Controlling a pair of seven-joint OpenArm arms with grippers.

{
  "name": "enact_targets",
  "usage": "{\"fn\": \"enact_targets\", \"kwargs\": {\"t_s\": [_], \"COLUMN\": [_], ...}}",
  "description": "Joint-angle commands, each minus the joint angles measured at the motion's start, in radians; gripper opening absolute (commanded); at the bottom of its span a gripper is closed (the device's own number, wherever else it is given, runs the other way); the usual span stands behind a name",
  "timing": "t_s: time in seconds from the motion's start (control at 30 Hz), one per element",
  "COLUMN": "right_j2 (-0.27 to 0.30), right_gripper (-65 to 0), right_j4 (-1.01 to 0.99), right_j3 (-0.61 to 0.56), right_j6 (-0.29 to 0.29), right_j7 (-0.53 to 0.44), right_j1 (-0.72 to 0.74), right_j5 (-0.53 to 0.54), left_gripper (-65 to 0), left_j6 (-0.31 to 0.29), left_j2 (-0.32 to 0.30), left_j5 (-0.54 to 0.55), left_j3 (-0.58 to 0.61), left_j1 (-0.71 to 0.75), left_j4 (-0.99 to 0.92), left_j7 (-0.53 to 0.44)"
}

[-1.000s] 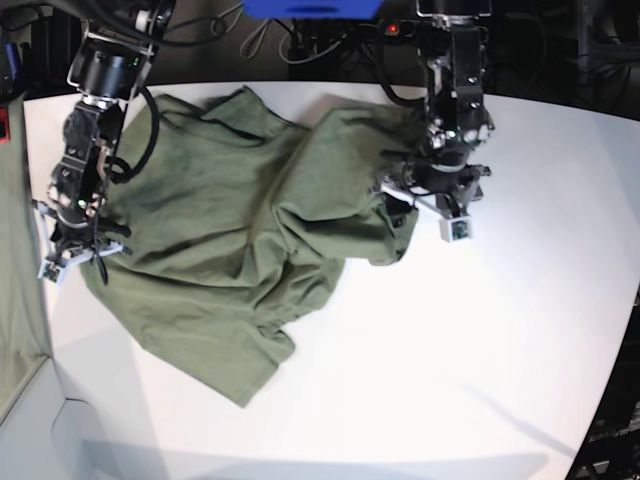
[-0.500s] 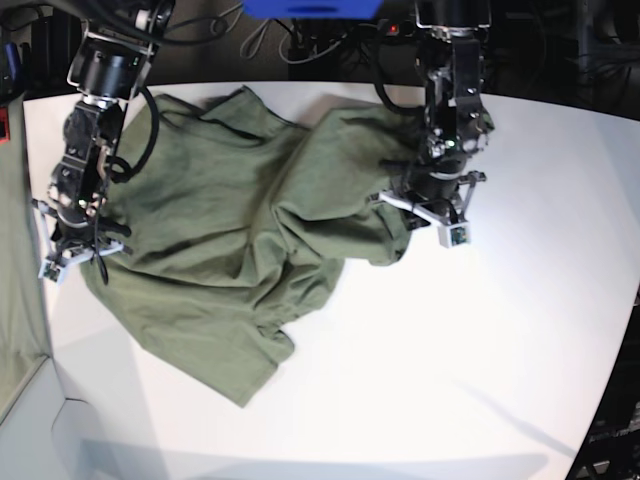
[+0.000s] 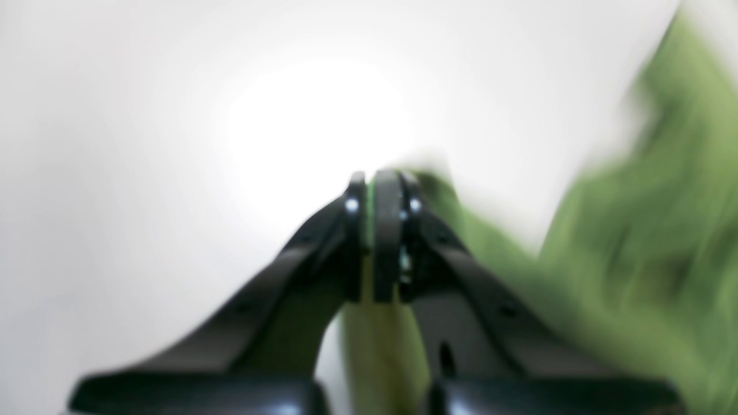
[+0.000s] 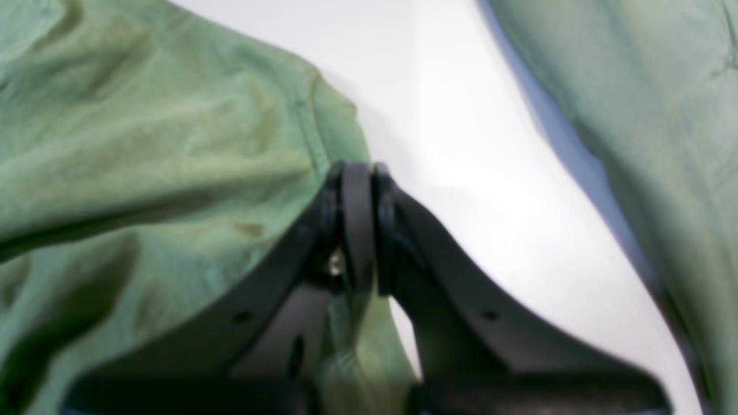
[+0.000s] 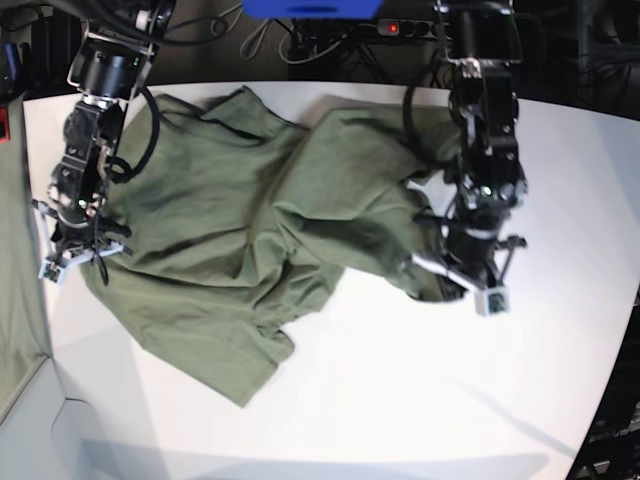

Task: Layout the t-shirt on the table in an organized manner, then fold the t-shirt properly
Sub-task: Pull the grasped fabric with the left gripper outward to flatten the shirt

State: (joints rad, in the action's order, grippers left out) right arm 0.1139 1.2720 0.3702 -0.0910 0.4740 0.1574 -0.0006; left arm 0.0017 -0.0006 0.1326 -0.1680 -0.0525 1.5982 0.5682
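The olive-green t-shirt (image 5: 220,220) lies crumpled on the white table (image 5: 400,400), spread from the far left towards the middle. My left gripper (image 5: 440,270) is at the shirt's right edge, shut on a pinch of fabric. In the blurred left wrist view, green cloth (image 3: 634,230) shows between the shut left gripper (image 3: 377,184) pads and trails off to the right. My right gripper (image 5: 85,245) is at the shirt's left edge. The right wrist view shows the right gripper (image 4: 357,173) shut on the shirt's hem (image 4: 173,144).
Cables and a power strip with a red light (image 5: 392,28) run along the back edge. A blue object (image 5: 310,8) sits behind the table. Another greenish cloth (image 5: 15,300) hangs past the left edge. The table's right edge (image 5: 620,330) curves off into dark.
My left gripper shut on the shirt's right edge and moved towards the front right, drawing that part of the fabric out with it. The right arm stayed put.
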Motion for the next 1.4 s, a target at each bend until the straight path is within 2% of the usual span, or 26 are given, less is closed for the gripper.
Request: {"fn": "enact_targets", "kwargs": {"t_s": [0.0, 0.27, 0.4, 0.57, 0.77, 0.97, 1.1, 1.23, 1.37], "right_j2": [0.013, 0.013, 0.014, 0.019, 0.017, 0.017, 0.019, 0.031, 0.034], "right_gripper": [-65.0, -65.0, -65.0, -65.0, -65.0, -65.0, -65.0, -65.0, -65.0], "right_j4": [0.021, 0.021, 0.031, 0.082, 0.11, 0.127, 0.127, 0.125, 0.12], "right_j3": [0.002, 0.002, 0.002, 0.002, 0.002, 0.002, 0.002, -0.003, -0.006], "right_j6": [0.0, 0.0, 0.0, 0.0, 0.0, 0.0, 0.0, 0.0, 0.0], "right_j7": [-0.027, -0.024, -0.024, -0.024, -0.024, -0.024, -0.024, -0.024, -0.024], "right_j1": [0.021, 0.02, 0.006, -0.02, -0.042, -0.055, -0.057, -0.054, -0.04], "right_j5": [-0.003, -0.003, -0.005, -0.005, -0.005, -0.005, -0.005, -0.005, -0.006], "left_gripper": [-64.7, -64.7, -64.7, -64.7, -64.7, -64.7, -64.7, -64.7, -64.6], "left_j6": [0.002, 0.002, -0.004, -0.006, -0.006, -0.006, -0.006, -0.002, 0.002], "left_j2": [-0.008, -0.085, -0.126, -0.175, -0.195, -0.217, -0.218, -0.215, -0.189], "left_j5": [-0.006, -0.061, -0.123, -0.12, -0.127, -0.127, -0.127, -0.126, -0.124], "left_j3": [0.0, 0.002, -0.005, -0.006, 0.002, 0.002, 0.008, 0.109, 0.207], "left_j1": [-0.043, -0.271, -0.355, -0.468, -0.6, -0.768, -0.866, -0.913, -0.915], "left_j4": [0.023, 0.006, -0.088, -0.264, -0.534, -0.87, -1.091, -1.202, -1.212], "left_j7": [-0.021, -0.02, -0.03, -0.043, -0.251, -0.396, -0.549, -0.66, -0.713]}}
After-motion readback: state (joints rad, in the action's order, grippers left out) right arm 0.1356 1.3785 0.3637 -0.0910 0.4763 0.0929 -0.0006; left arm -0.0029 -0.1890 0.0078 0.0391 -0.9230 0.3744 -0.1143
